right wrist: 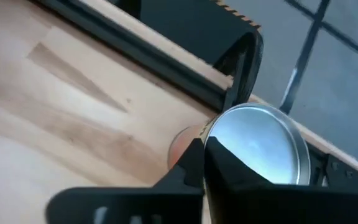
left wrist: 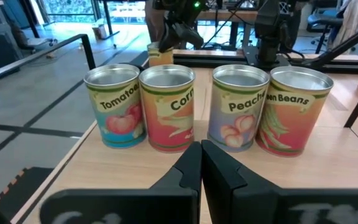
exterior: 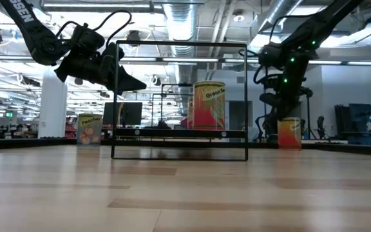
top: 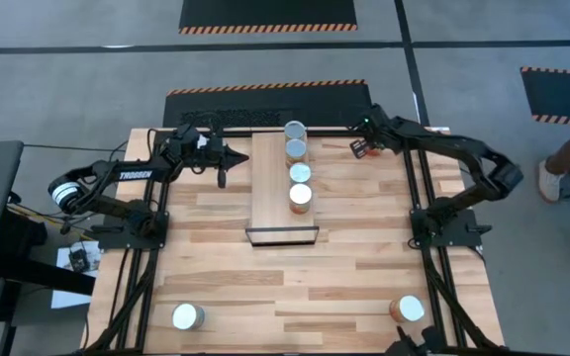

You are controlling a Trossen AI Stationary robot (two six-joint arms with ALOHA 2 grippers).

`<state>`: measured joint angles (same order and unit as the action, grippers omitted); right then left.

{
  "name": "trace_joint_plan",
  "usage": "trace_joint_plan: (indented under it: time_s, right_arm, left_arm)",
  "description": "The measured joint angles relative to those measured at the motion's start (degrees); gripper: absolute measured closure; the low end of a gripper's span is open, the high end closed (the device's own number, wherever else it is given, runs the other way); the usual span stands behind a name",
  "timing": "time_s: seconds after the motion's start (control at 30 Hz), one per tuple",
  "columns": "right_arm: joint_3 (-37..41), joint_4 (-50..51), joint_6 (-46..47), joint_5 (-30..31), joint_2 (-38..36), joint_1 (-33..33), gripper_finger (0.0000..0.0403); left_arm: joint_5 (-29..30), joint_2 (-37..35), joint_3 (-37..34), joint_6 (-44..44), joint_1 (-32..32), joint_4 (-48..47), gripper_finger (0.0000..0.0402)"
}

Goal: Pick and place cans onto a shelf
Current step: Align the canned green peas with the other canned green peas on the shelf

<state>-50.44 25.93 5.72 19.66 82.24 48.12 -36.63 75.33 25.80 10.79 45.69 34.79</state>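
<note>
the right gripper [right wrist: 202,148] hangs at the far right of the tabletop [top: 364,267], jaws closed together on nothing; a can [right wrist: 260,146] stands upright just beyond and below them. four cans sit on the shelf [top: 268,188]. the left gripper [left wrist: 201,155], jaws shut and empty, faces them.

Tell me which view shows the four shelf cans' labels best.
Left wrist view: the four cans face it side by side, with Tomato, Corn, Peach and Green Beans readable. High view shows only their tops; low view sees them end-on, overlapping; right wrist view shows none.
</note>
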Motion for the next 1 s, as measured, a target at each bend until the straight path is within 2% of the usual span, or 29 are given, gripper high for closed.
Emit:
trace_joint_plan:
  time_s: [0.1,0.27,0.43,0.53,0.67,0.8,1.0]
  right_arm:
    - [-0.04,1.68,0.12,-0.79,-2.94,-0.88,0.0392]
    - [-5.67,13.02,1.55,-0.4,-8.13,-4.94,0.0393]
    - [-15.55,22.9,5.64,-0.22,-11.79,-13.86,0.0396]
    - [-22.23,25.38,10.36,1.05,-12.33,-20.81,0.0394]
    - [-31.37,26.35,13.25,7.88,-10.18,-30.98,0.0397]
    - [-39.72,24.04,11.93,11.93,-4.96,-40.24,0.0397]
    - [-50.81,23.04,6.91,12.04,6.46,-47.69,0.0397]
  left_arm:
    - [0.0,0.0,0.0,-0.13,0.03,0.0,0.0401]
    - [1.14,-0.02,0.0,-0.33,0.84,0.0,0.0401]
    - [2.48,-0.02,0.0,-0.74,1.9,0.01,0.0401]
    - [2.52,-0.04,0.0,-0.73,2.26,-0.53,0.0401]
    - [2.8,-0.04,0.0,-0.7,2.34,-0.85,0.0401]
    - [3.29,-0.04,0.0,-0.67,2.35,-0.89,0.0401]
    - [5.16,-0.04,-0.02,-0.4,2.36,-1.29,0.0401]
